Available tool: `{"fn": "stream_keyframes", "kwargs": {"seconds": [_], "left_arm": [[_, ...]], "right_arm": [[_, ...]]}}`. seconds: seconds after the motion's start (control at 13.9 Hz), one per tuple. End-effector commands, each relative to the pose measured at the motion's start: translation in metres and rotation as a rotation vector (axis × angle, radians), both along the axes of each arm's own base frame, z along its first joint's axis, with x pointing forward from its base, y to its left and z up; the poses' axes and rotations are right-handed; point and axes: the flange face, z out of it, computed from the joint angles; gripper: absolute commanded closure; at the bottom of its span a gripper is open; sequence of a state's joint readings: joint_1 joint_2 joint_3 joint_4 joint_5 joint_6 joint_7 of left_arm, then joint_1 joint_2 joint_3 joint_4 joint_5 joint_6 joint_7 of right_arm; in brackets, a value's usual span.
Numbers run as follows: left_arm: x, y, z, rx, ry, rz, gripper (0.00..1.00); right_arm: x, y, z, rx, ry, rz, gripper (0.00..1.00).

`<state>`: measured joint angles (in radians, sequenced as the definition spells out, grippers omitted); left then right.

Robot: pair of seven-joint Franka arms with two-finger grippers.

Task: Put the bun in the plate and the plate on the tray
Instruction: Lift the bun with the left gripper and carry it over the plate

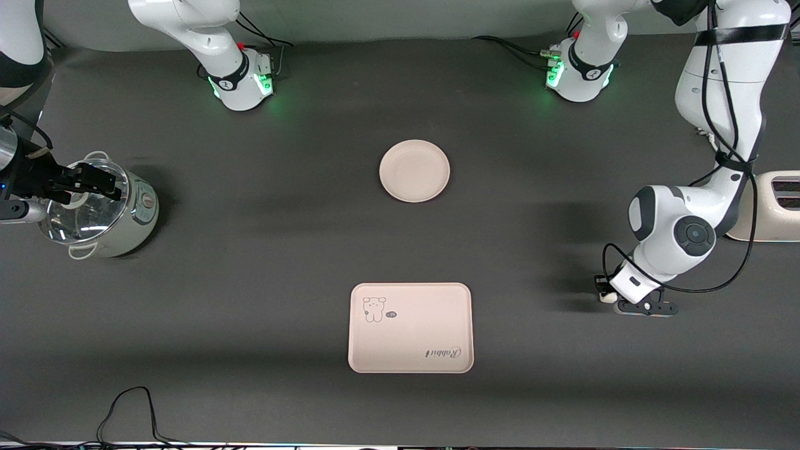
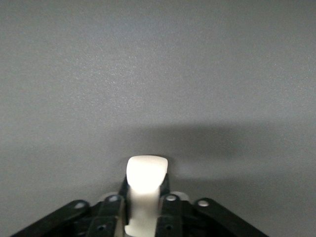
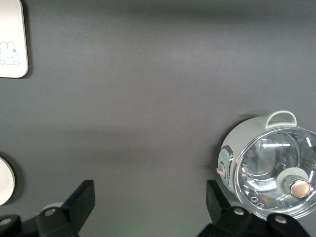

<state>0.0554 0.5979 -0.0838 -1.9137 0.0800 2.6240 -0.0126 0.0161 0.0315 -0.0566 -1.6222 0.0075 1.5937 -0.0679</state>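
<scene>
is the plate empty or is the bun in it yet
Empty. The plate shows only bare dish. The bun sits between the left gripper's shut fingers at the left arm's end of the table.

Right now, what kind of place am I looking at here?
Probably a robotics lab set up as a mock kitchen: a dark table with two mounted arms, a lidded cooking pot, a toaster, and a plate and tray.

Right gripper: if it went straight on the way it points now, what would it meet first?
The right gripper, fingers open, points down beside the glass-lidded pot. Its wrist view shows only bare dark table between the fingers, so it would probably meet the tabletop first, though depth is hard to judge.
</scene>
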Motion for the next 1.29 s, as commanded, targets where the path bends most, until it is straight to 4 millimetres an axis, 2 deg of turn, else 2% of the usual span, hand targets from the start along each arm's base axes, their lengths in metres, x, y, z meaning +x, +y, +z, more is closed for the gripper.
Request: {"fn": "stream_keyframes", "kwargs": {"seconds": [0.0,0.14,0.29,0.43,0.57,0.65,0.79,0.93,1.08,1.22], "left_arm": [[0.002,-0.002,0.032,0.017,-0.017,0.001,0.93],[-0.005,-0.019,0.077,0.020,0.046,-0.015,0.93],[-0.020,-0.060,0.140,0.000,0.080,-0.057,0.90],[-0.044,-0.113,0.205,-0.043,0.114,-0.058,0.90],[-0.073,-0.168,0.251,-0.044,0.152,-0.013,0.90],[-0.093,-0.204,0.269,-0.041,0.157,0.011,0.90],[-0.128,-0.262,0.288,-0.041,0.149,0.055,0.90],[-0.160,-0.313,0.296,-0.057,0.150,0.097,0.90],[-0.196,-0.365,0.294,-0.077,0.153,0.135,0.90],[-0.227,-0.405,0.279,-0.084,0.143,0.148,0.88]], "right_arm": [[-0.003,-0.001,0.005,-0.019,-0.010,0.020,0.00],[-0.004,-0.001,0.005,-0.019,-0.009,0.022,0.00],[-0.004,-0.001,0.004,-0.019,-0.007,0.020,0.00],[-0.004,-0.001,0.004,-0.019,-0.007,0.020,0.00],[-0.003,-0.001,0.003,-0.019,-0.007,0.020,0.00],[-0.003,-0.001,0.003,-0.019,-0.005,0.020,0.00],[-0.003,-0.001,0.003,-0.019,-0.004,0.020,0.00],[-0.002,-0.001,0.002,-0.019,-0.002,0.020,0.00],[-0.002,-0.001,0.002,-0.019,-0.002,0.020,0.00],[-0.002,-0.001,0.002,-0.019,-0.004,0.020,0.00]]}}
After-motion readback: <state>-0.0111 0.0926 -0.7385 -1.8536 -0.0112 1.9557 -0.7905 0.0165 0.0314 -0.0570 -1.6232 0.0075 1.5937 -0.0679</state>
